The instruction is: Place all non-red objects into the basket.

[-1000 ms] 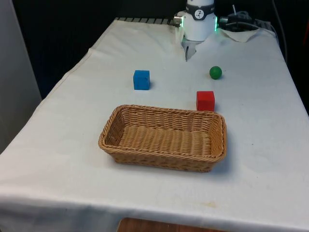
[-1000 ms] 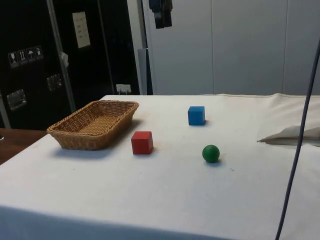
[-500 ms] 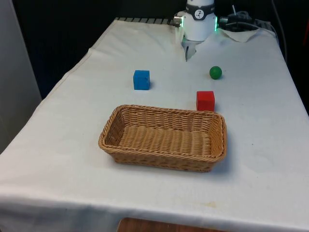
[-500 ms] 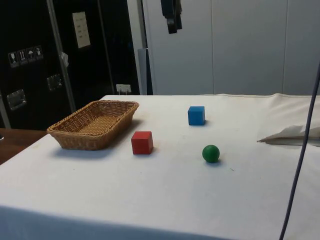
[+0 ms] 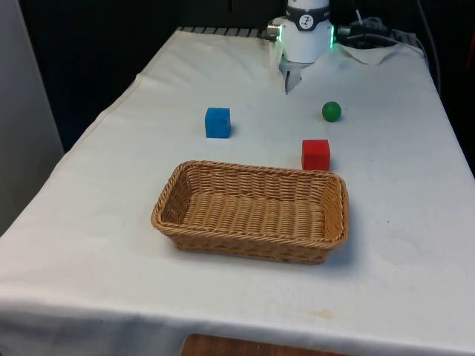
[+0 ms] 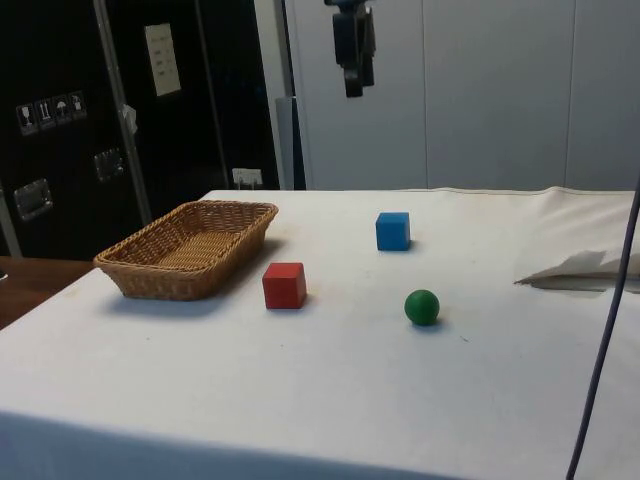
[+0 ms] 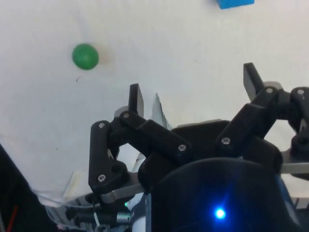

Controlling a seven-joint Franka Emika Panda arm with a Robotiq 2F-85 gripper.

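A woven basket (image 5: 252, 236) (image 6: 140, 272) lies empty near the table's front. A blue cube (image 5: 217, 122) (image 6: 393, 230) (image 7: 234, 3) sits behind it toward the front view's left. A green ball (image 5: 331, 111) (image 6: 422, 307) (image 7: 85, 56) rests further back on the right, with a red cube (image 5: 315, 154) (image 6: 284, 285) between it and the basket. My gripper (image 6: 353, 88) (image 7: 194, 92) hangs high above the table, roughly over the blue cube in the side view. It is open with nothing between its fingers (image 7: 136, 100).
A crumpled fold of white cloth (image 6: 580, 270) lies at the robot's end of the table. A thin cable (image 6: 605, 320) hangs across the side view's right.
The gripper has moved to the right and slightly lower in the side view. The cubes, ball and basket have not moved.
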